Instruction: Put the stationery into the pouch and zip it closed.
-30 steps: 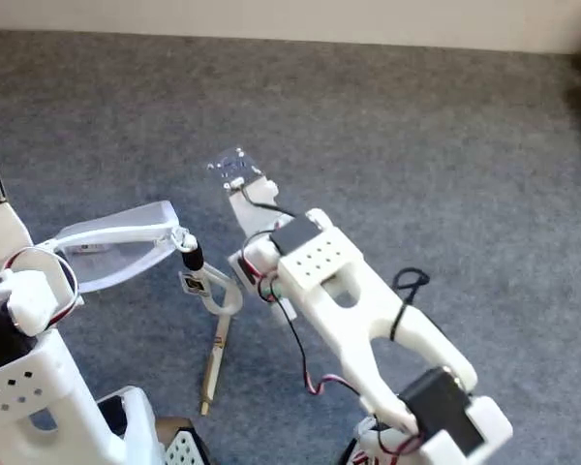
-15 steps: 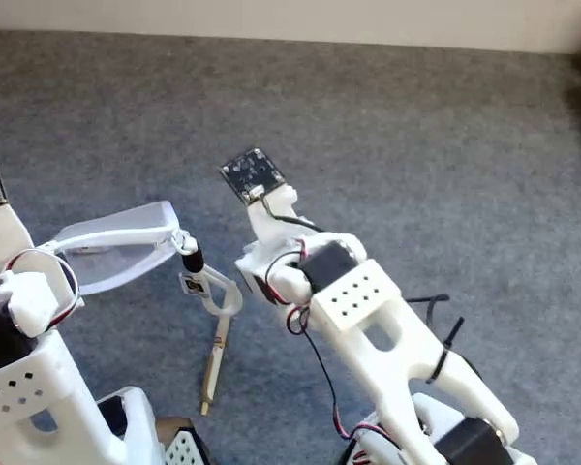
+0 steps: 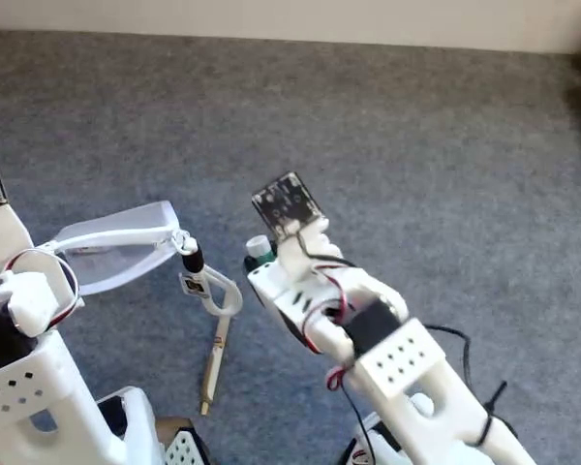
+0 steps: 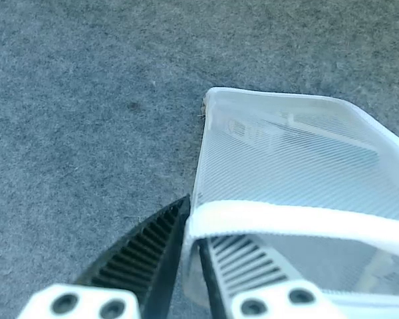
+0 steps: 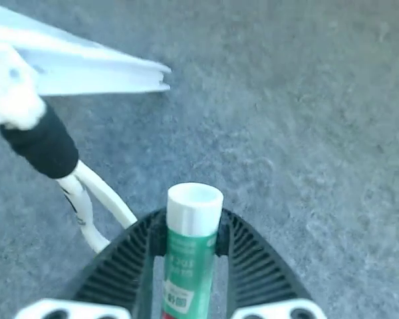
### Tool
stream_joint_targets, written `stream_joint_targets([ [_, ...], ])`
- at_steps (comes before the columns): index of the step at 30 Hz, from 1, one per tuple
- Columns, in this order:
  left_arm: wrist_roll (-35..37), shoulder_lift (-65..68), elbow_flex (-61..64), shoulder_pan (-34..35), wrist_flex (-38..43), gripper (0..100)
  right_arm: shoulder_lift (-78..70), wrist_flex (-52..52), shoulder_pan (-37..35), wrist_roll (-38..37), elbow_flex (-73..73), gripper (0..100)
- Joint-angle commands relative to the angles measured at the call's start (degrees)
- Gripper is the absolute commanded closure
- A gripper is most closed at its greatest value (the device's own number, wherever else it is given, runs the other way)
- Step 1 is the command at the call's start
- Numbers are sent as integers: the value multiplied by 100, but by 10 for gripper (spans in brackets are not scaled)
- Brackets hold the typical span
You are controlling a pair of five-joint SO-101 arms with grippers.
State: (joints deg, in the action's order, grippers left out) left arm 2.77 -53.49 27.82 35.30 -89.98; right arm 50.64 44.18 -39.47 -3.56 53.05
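right hand (image 5: 191, 227) clenched on glue stick (image 5: 189, 266), near the pouch (image 3: 116, 254) | left hand (image 4: 191, 229) pinching pouch rim | risk: mouth looks narrow, so the stick may snag the rim or strap (image 3: 216, 291) and slip out

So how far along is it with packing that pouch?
Early days. The left gripper holds the pouch by its rim; the right gripper grips a green glue stick, not yet inside. A pencil lies on the carpet, and zipping is left.
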Motion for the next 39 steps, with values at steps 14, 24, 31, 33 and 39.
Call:
stream_joint_targets([
  [14,-35,92,13,66,176,989,1376,-189,-66,-53,180,990],
  [24,-35,92,13,66,176,989,2035,-945,-66,-53,171,990],
  [31,-35,92,13,66,176,989,2105,-989,-84,-53,127,990],
  [33,-35,92,13,66,176,989,2105,-1253,-242,-62,136,990],
  [39,-35,92,13,66,176,989,2105,-1560,-725,-88,127,990],
])
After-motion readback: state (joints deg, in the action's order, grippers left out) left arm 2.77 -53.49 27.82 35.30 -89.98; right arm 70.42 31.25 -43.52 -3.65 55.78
